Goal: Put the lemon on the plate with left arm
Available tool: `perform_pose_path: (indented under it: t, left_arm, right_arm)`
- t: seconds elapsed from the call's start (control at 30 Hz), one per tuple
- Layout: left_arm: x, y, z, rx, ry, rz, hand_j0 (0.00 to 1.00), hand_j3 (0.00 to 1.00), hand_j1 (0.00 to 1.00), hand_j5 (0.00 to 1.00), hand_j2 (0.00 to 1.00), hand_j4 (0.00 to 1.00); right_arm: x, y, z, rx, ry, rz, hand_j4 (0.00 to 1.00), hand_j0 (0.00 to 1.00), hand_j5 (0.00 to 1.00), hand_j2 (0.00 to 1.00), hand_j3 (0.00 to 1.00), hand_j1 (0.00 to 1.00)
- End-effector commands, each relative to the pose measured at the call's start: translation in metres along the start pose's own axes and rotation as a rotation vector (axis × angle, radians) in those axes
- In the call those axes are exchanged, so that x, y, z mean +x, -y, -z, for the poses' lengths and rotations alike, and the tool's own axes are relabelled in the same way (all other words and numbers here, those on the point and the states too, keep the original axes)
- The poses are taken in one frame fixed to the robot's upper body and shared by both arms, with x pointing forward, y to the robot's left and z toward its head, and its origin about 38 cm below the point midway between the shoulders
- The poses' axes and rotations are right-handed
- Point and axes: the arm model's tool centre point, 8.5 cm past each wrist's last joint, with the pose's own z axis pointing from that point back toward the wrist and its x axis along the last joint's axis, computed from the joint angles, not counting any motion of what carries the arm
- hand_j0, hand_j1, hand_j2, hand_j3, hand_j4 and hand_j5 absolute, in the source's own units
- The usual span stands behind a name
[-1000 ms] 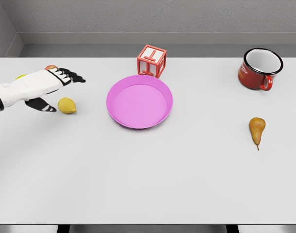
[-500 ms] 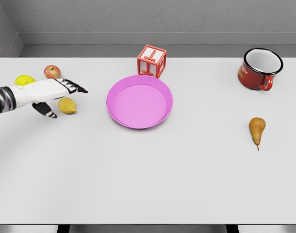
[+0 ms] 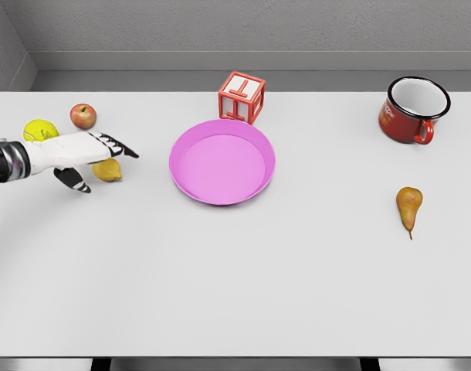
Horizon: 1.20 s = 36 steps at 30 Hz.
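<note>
Partly under the left hand [image 3: 79, 151] (fingers spread) lies the lemon [image 3: 107, 170].

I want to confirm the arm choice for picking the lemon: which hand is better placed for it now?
The left hand. It hangs open directly over the lemon, left of the plate. No right hand appears in the head view, so the left one looks much better placed.

White table [image 3: 235, 294] carries: pink plate [image 3: 222, 161] center-back, red letter block [image 3: 242, 97] just behind it, red enamel mug [image 3: 413, 109] back right, pear [image 3: 408, 207] right side well apart from the mug. Far left: red apple [image 3: 83, 116], yellow-green tennis ball beside it, lemon [image 3: 108, 171] nearer the plate.
</note>
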Motion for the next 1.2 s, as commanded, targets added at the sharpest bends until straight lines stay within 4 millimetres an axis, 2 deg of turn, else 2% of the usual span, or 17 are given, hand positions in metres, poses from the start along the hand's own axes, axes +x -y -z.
perform_pose_path:
  t: [0.0, 0.2, 0.27, 0.37, 0.53, 1.1, 1.17]
  left_arm:
    - [-0.001, 0.002, 0.0, -0.014, -0.01, 0.012, 0.88, 0.88, 0.88, 0.88, 0.88, 0.88]
    - [0.001, 0.0, 0.006, -0.028, -0.02, 0.044, 0.83, 0.83, 0.83, 0.83, 0.83, 0.83]
    - [0.007, 0.0, 0.013, -0.026, -0.009, 0.048, 0.83, 0.83, 0.83, 0.83, 0.83, 0.83]
    - [0.001, 0.002, 0.015, -0.044, -0.029, 0.05, 0.83, 0.83, 0.83, 0.83, 0.83, 0.83]
    - [0.001, 0.001, 0.015, -0.052, -0.03, 0.054, 0.74, 0.74, 0.74, 0.74, 0.74, 0.74]
    - [0.003, 0.003, 0.02, -0.068, -0.036, 0.073, 0.73, 0.73, 0.73, 0.73, 0.73, 0.73]
    - [0.004, 0.004, 0.021, -0.071, -0.034, 0.074, 0.69, 0.69, 0.69, 0.69, 0.69, 0.69]
  right_arm:
    - [0.0, 0.0, 0.0, 0.0, 0.0, 0.002, 1.0, 1.0, 1.0, 1.0, 1.0, 1.0]
    - [0.001, 0.0, 0.0, 0.0, 0.001, 0.001, 1.0, 1.0, 1.0, 1.0, 1.0, 1.0]
    - [0.0, 0.0, 0.0, 0.0, 0.0, 0.0, 1.0, 1.0, 1.0, 1.0, 1.0, 1.0]
    - [0.0, 0.0, 0.0, 0.0, 0.0, 0.0, 1.0, 1.0, 1.0, 1.0, 1.0, 1.0]
    - [0.001, 0.0, 0.0, 0.0, 0.001, 0.002, 1.0, 1.0, 1.0, 1.0, 1.0, 1.0]
    - [0.0, 0.0, 0.0, 0.0, 0.0, 0.0, 1.0, 1.0, 1.0, 1.0, 1.0, 1.0]
    - [0.0, 0.0, 0.0, 0.0, 0.0, 0.0, 1.0, 1.0, 1.0, 1.0, 1.0, 1.0]
